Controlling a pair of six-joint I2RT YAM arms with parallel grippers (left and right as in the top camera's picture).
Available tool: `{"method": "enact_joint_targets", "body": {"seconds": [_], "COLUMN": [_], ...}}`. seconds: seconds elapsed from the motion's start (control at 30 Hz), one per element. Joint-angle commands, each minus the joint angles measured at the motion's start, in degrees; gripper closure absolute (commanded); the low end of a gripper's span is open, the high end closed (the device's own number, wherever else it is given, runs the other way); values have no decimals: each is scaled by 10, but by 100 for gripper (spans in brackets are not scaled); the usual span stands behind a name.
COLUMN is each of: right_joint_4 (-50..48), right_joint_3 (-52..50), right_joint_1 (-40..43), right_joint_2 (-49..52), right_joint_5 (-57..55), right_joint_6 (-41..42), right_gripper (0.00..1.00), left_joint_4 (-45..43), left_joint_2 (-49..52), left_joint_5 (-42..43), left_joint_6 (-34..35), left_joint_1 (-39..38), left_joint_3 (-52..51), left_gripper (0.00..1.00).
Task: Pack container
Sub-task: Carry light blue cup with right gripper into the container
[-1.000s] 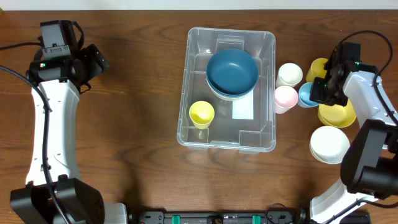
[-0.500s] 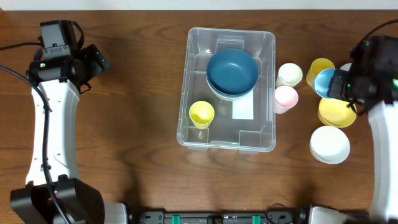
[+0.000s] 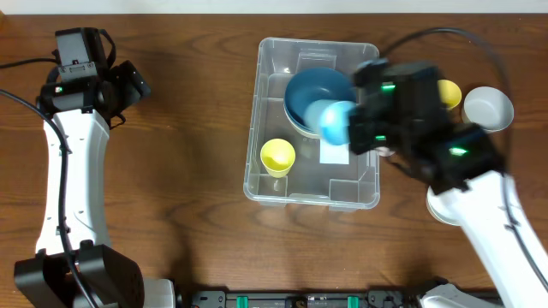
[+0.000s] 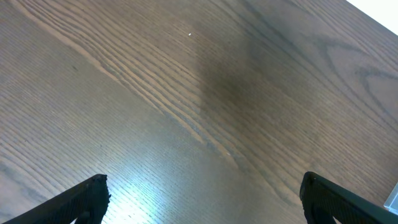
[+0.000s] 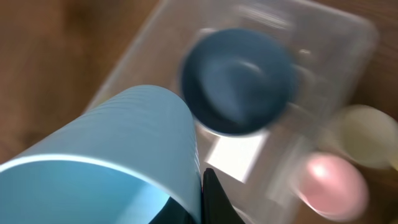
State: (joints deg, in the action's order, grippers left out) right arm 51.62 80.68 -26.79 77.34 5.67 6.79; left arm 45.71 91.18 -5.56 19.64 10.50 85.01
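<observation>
A dark wooden table [image 3: 188, 214] fills the overhead view, and the container [image 3: 261, 128] sits at its centre, with its long axis running from 12 to 6 o'clock. Inside it, a dark blue bowl [image 3: 308, 90] lies toward the 12 o'clock end. A yellow cup [image 3: 277, 156] stands upright near the 7 o'clock corner, and a white label [image 3: 336, 154] shows on the floor toward 5 o'clock.

Your right gripper [image 5: 202, 193] is clamped on the wall of a light blue cup [image 3: 330, 121], holding it above the bin's 3 o'clock side, by the bowl's edge. The arm is blurred, but the gripper is high above the table. Outside the wall at 3 o'clock, the wrist view shows a pink cup [image 5: 329, 180] and a cream cup [image 5: 367, 140] waiting.

Your left gripper [image 4: 202, 202] is spread wide over bare wood far out at 9 o'clock, holding nothing.

You look to be mid-carry with one cup. The next move calls for lowering it onto free floor, likely by the label or beside the yellow cup rather than onto the bowl. Let go only once it sits steady.
</observation>
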Motion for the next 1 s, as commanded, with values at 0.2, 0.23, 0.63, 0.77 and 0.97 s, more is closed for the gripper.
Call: {"method": "enact_joint_targets", "body": {"seconds": [0.2, 0.23, 0.63, 0.77, 0.97], "right_joint_4": [-49, -50, -51, -48, -38], "right_joint_3": [8, 8, 8, 7, 7], "right_joint_1": [-104, -107, -108, -108, -108], "right_joint_2": [137, 149, 215, 220, 243], "right_joint_5": [-14, -14, -14, -14, -14], "right_joint_6": [0, 0, 0, 0, 0], "right_gripper": [99, 99, 98, 98, 98], "left_joint_4": [1, 1, 1, 1, 1], "left_joint_2": [-5, -5, -5, -5, -5], "left_joint_5": [-7, -7, -7, -7, -7], "left_joint_6": [-1, -1, -1, -1, -1], "left_joint_1": [2, 2, 2, 2, 2], "left_joint_3": [5, 5, 5, 5, 5], "left_gripper": [2, 2, 2, 2, 2]}}
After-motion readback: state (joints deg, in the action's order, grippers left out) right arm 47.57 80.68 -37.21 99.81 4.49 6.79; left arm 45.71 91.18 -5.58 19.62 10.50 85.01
